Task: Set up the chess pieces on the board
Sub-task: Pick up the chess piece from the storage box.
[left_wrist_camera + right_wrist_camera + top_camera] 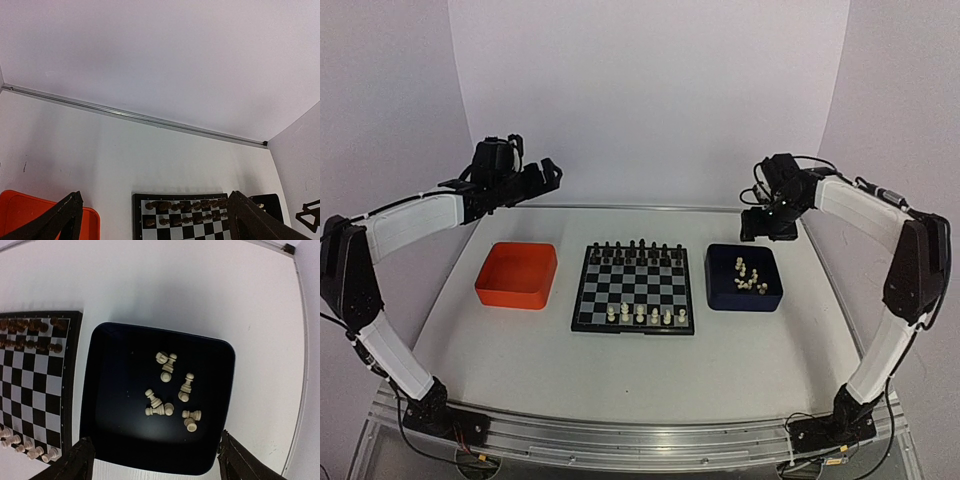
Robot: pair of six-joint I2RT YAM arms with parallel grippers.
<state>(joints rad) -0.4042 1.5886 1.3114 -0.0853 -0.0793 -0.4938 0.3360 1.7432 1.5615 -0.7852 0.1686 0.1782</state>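
My left end effector [546, 176] hovers high, tilted forward, jaws wide apart; my right end effector [767, 226] points down, equally spread.

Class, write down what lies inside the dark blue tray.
About ten cream-white chess pieces lie loose in the dark blue tray, several toppled. Its near corners are in view and empty.

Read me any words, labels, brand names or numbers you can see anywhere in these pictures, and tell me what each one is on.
There is no readable text in any view.
The board: no letters or numbers can be made out on its black border.
The orange tray: plain, no label.
The dark blue tray: plain, no label.
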